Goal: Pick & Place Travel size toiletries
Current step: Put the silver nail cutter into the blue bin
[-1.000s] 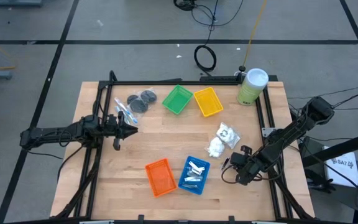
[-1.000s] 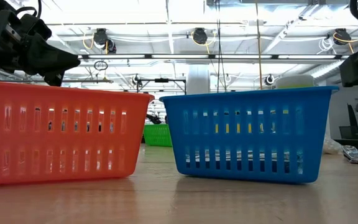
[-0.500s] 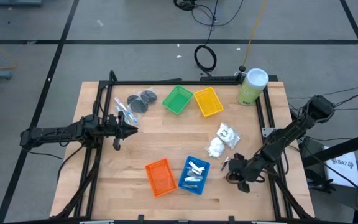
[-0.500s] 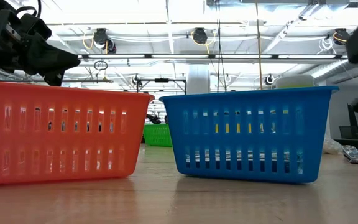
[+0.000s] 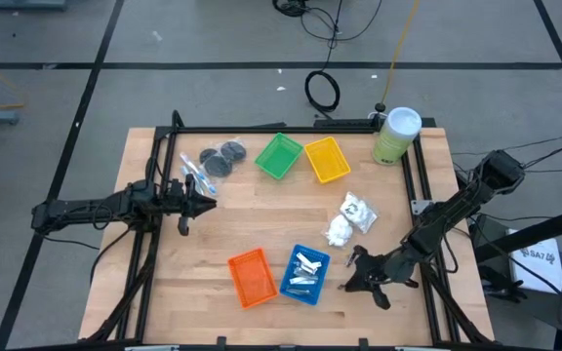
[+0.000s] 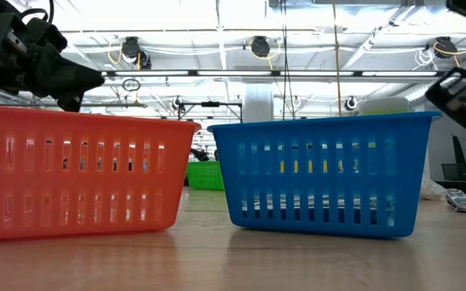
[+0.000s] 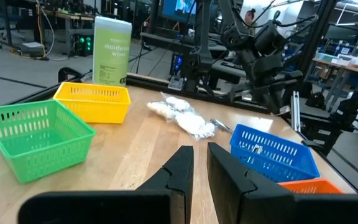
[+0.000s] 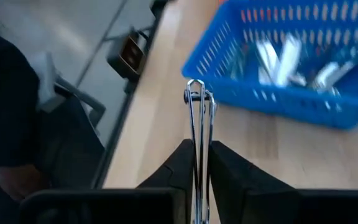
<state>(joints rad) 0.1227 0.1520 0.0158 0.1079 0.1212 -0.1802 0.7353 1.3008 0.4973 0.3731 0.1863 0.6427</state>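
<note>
- The right gripper (image 5: 347, 284) is beside the blue tray (image 5: 305, 274), fingers clenched on a thin metal clip (image 8: 196, 134).
- Silver nail clippers lie in the blue tray.
- The left gripper (image 5: 209, 204) hovers near the dark discs (image 5: 221, 157), fingers nearly together, grasping nothing.

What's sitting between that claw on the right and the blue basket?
Nothing: in the high view only bare wood separates the right gripper from the blue basket. The gripper itself pinches a thin metal clip, which points toward the basket in the right wrist view.

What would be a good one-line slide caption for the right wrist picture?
Right gripper shut on a slim metal nail clipper, near the blue tray of silver nail clippers.
</note>
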